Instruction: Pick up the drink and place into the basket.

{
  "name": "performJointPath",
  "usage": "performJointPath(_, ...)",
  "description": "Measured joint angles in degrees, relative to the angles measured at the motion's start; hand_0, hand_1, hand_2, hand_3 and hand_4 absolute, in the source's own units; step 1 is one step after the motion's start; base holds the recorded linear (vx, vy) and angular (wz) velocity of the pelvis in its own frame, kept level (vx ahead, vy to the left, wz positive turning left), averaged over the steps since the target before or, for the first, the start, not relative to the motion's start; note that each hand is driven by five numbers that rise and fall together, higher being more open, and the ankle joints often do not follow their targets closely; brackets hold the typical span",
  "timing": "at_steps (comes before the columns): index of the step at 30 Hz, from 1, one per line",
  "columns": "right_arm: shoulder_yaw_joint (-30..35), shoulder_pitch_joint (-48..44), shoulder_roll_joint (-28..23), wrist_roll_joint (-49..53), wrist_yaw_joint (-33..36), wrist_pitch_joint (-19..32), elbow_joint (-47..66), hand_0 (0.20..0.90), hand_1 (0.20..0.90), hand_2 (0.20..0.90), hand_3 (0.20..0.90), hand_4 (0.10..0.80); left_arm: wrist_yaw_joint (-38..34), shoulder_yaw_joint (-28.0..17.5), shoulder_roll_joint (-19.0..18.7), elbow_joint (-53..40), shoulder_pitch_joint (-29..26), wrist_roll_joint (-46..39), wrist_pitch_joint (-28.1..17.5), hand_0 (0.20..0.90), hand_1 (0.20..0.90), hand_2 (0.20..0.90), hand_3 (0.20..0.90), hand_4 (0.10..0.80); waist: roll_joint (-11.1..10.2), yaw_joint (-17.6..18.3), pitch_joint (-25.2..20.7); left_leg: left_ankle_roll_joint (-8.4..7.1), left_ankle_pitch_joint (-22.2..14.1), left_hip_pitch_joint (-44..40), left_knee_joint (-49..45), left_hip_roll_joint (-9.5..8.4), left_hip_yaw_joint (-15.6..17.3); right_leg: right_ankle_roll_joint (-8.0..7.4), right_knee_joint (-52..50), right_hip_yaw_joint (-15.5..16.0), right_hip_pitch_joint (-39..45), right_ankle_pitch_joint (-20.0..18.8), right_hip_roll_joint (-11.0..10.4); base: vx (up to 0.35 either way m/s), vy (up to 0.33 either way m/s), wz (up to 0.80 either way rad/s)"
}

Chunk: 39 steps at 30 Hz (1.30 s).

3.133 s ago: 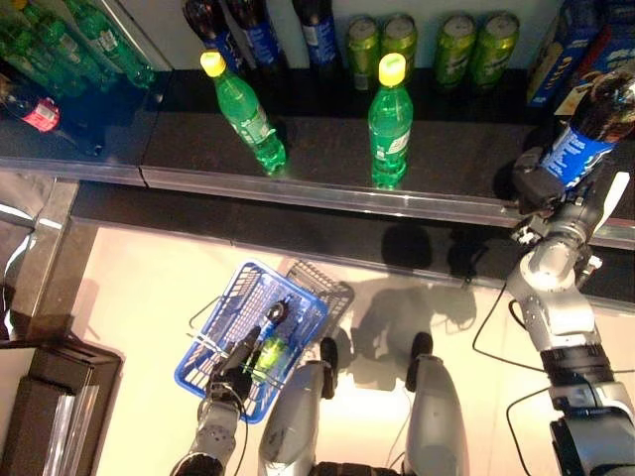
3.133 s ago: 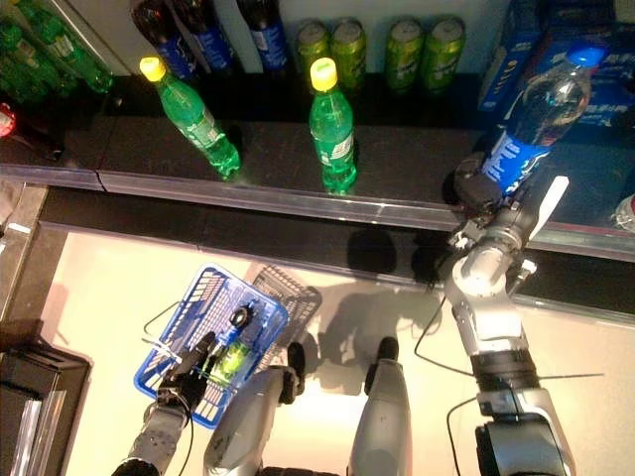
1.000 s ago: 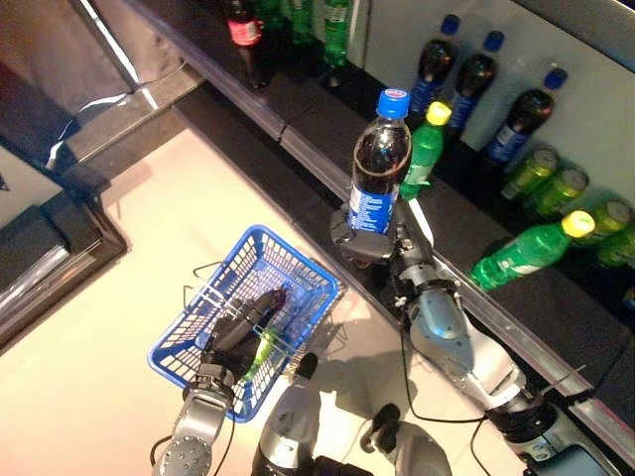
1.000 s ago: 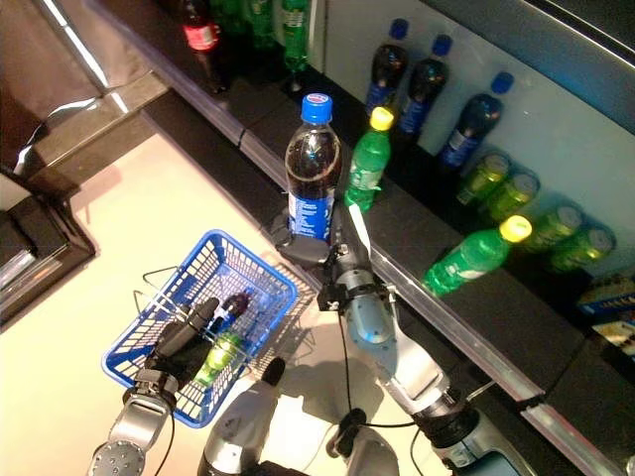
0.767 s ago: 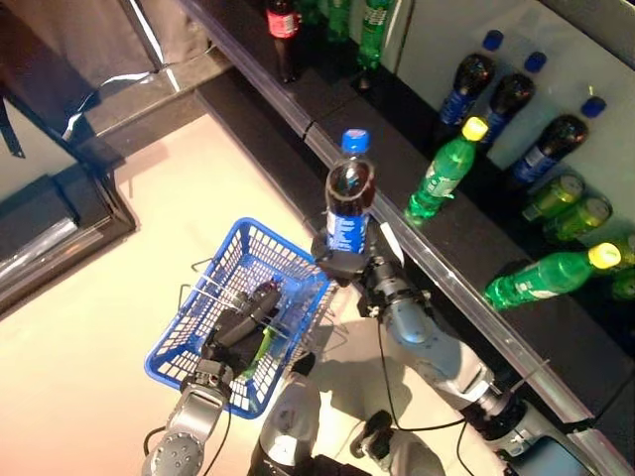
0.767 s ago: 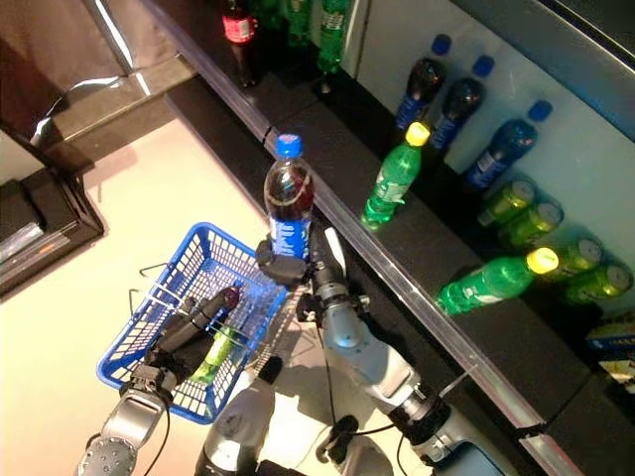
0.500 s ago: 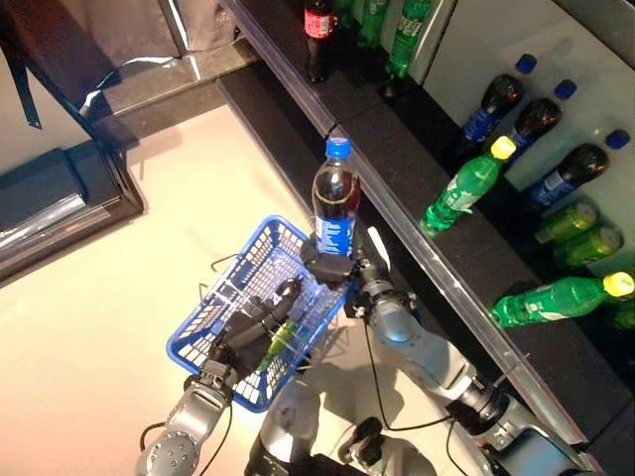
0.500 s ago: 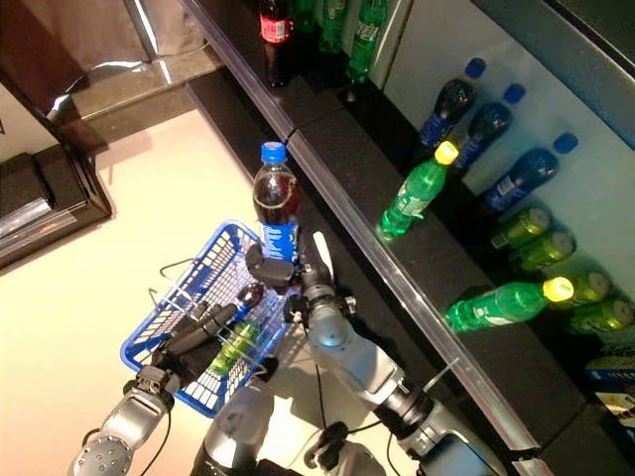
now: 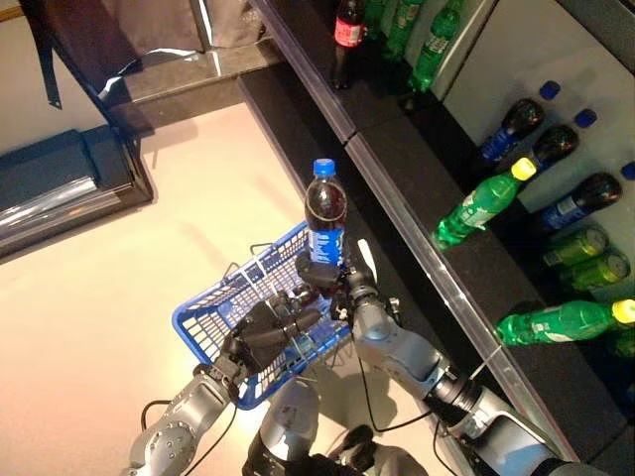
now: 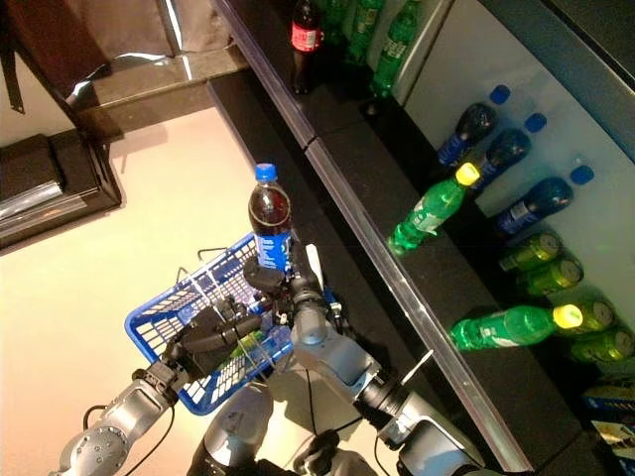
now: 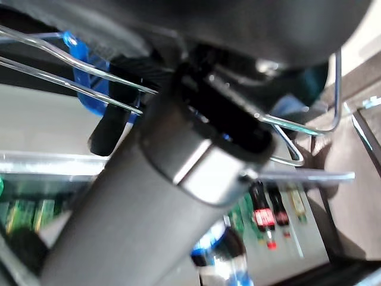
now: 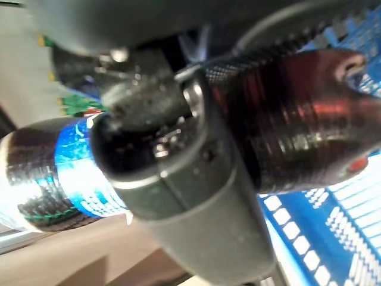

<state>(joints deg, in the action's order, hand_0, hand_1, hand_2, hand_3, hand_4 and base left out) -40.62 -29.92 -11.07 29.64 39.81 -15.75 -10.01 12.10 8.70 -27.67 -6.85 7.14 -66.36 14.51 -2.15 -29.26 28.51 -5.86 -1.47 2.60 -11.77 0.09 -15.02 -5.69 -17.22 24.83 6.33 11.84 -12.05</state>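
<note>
A dark cola bottle (image 9: 324, 213) with a blue cap and blue label stands upright in my right hand (image 9: 328, 275), whose fingers are curled round its lower part. It hangs above the shelf-side rim of the blue wire basket (image 9: 198, 307), which is held over the floor. My left hand (image 9: 266, 334) is curled round the basket's wire handles (image 11: 89, 89) right beside the bottle's base. The right wrist view shows the bottle's label (image 12: 56, 173) and the blue mesh (image 12: 333, 238) past it. What lies in the basket is mostly hidden behind my left hand.
A long dark shelf (image 9: 397, 198) runs diagonally on the right with green bottles (image 9: 476, 208), dark blue-capped bottles (image 9: 516, 129), cans and a red-labelled cola (image 9: 347, 35). A black box (image 9: 60, 188) stands on the pale floor at the left.
The view has swung round. My right hand has brought the cola bottle away from the shelf and over to the basket's rim. My left hand still holds the basket's handles.
</note>
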Motion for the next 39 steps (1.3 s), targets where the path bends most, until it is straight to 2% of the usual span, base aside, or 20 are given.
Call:
performJointPath(5,-1.2,0.6,4.1,1.3,-0.1,0.1,-6.3,0.3,0.3,0.3,0.2,0.1,1.3,-0.2,-0.4,-0.7,-0.1,0.0,2.5,0.3,0.3,0.3,0.2,0.1,-0.8,-0.6,-0.4,0.02,0.0,-0.6,0.5,-0.19,-0.1,-0.17,0.5,0.1,0.6,0.0,-0.1,0.014,0.005,0.01)
performJointPath(14,-2.7,0.9,4.9,2.4,-1.5,0.2,-11.8,0.3,0.3,0.3,0.2,0.1,1.4,1.5,-1.7,-0.8,-0.5,0.0,4.8,0.3,0.3,0.3,0.2,0.1,-0.9,-1.1,-0.4,0.03,0.0,-0.6,0.6,-0.19,-0.2,-0.29,0.5,0.2,0.6,0.0,-0.1,0.004,0.0,0.0)
performJointPath(18,-2.6,1.0,5.4,8.3,-1.9,1.8,-13.5,0.3,0.3,0.3,0.2,0.1,1.4,1.6,-2.2,-0.8,-0.5,0.0,4.8,0.3,0.3,0.3,0.2,0.1,-1.0,-1.6,-0.5,0.02,0.0,-0.6,0.7,-0.21,-0.2,-0.38,0.6,0.3,0.6,0.1,-0.1,0.017,-0.005,0.0)
performJointPath(21,-2.1,1.8,6.6,16.3,-3.8,4.9,-16.3,0.3,0.3,0.3,0.2,0.1,1.4,1.5,-2.5,-0.8,-0.5,0.0,5.0,0.3,0.3,0.3,0.2,0.1,-1.4,-2.0,-0.8,0.02,0.0,-0.6,0.7,-0.36,-0.6,-0.5,0.7,0.7,0.9,0.2,-0.1,0.031,-0.023,0.09)
performJointPath(25,-2.0,3.5,6.9,25.9,-7.6,8.1,-18.6,0.3,0.3,0.3,0.2,0.1,1.4,1.7,-3.0,-0.8,-0.4,0.0,6.4,0.3,0.3,0.3,0.2,0.1,-2.0,-2.6,-1.1,-0.02,0.0,-0.6,0.7,-0.5,-1.5,-0.56,1.2,1.7,1.7,0.2,-0.1,0.036,-0.034,0.11)
performJointPath(27,-1.7,4.3,7.0,33.3,-11.7,9.0,-20.6,0.3,0.3,0.3,0.2,0.1,2.1,1.5,-3.1,-0.8,-0.4,0.0,6.7,0.3,0.3,0.3,0.2,0.1,-2.0,-3.0,-1.1,-0.02,0.0,-0.6,0.7,-0.5,-1.5,-0.53,1.3,1.7,1.8,0.2,0.0,0.049,-0.031,0.0)
performJointPath(33,-2.0,6.2,6.9,42.8,-21.3,8.6,-23.8,0.3,0.3,0.3,0.2,0.1,6.1,0.9,-3.9,-0.8,-0.5,0.0,7.5,0.3,0.3,0.3,0.2,0.1,-2.2,-4.0,-1.2,-0.05,0.0,-1.2,0.7,-0.66,-2.7,-0.52,2.4,3.1,3.5,0.2,0.2,0.061,-0.015,0.1)
performJointPath(39,-0.9,8.9,7.0,51.2,-29.0,7.1,-23.9,0.3,0.3,0.3,0.2,0.1,9.7,-0.8,-4.8,-2.1,0.1,0.0,9.2,0.3,0.3,0.3,0.2,0.1,-3.0,-5.1,-1.7,-0.08,0.0,-1.4,0.8,-0.82,-2.8,-0.66,3.3,3.2,4.2,0.0,0.4,0.064,0.003,0.04)
